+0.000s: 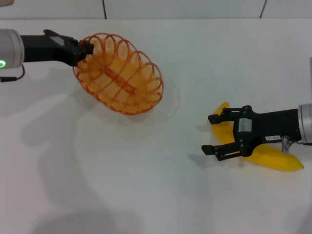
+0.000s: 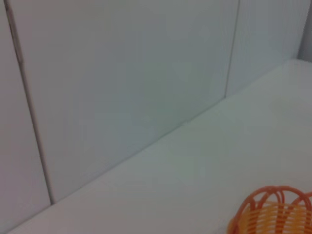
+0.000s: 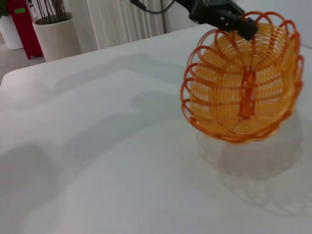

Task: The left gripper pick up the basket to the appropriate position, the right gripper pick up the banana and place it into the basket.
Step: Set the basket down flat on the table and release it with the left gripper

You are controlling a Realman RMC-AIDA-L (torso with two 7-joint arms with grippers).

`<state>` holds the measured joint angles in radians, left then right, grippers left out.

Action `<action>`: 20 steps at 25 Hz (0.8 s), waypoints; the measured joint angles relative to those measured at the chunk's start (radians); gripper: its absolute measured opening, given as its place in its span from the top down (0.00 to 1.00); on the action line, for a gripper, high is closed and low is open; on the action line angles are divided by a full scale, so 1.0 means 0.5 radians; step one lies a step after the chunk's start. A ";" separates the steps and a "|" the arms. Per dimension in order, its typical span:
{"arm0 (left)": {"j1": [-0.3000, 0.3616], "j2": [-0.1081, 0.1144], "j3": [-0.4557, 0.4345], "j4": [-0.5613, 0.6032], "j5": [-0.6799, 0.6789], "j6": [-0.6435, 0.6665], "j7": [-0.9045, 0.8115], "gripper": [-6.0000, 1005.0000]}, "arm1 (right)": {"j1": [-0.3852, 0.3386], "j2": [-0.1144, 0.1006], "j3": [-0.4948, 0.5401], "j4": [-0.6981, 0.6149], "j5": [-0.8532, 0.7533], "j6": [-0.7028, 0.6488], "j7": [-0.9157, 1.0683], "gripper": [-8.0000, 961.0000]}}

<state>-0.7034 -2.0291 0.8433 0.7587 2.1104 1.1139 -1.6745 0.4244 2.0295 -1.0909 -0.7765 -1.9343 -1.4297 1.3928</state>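
Observation:
The orange wire basket hangs tilted above the white table, lifted by its rim at the back left. My left gripper is shut on that rim. In the right wrist view the basket shows its open side, with the left gripper at its top edge. A corner of the basket shows in the left wrist view. At the front right lies the yellow banana, partly hidden under my right gripper, which is open, its fingers reaching over the banana.
A tiled wall rises behind the table. Beyond the table's left edge stand a pale planter and a red object.

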 joint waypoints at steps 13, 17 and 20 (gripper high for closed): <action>-0.036 -0.005 -0.014 -0.308 -0.118 -0.143 0.049 0.91 | 0.029 0.000 -0.002 0.037 -0.041 0.001 0.000 0.07; -0.017 -0.006 -0.019 -0.355 -0.166 -0.188 0.048 0.91 | 0.032 0.000 -0.005 0.037 -0.048 0.003 0.000 0.07; 0.001 -0.007 -0.020 -0.375 -0.192 -0.218 0.035 0.91 | 0.032 0.000 -0.006 0.038 -0.049 0.003 0.000 0.07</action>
<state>-0.7027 -2.0324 0.8334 0.5710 2.0144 1.0048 -1.6572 0.4402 2.0295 -1.0937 -0.7577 -1.9589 -1.4280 1.3929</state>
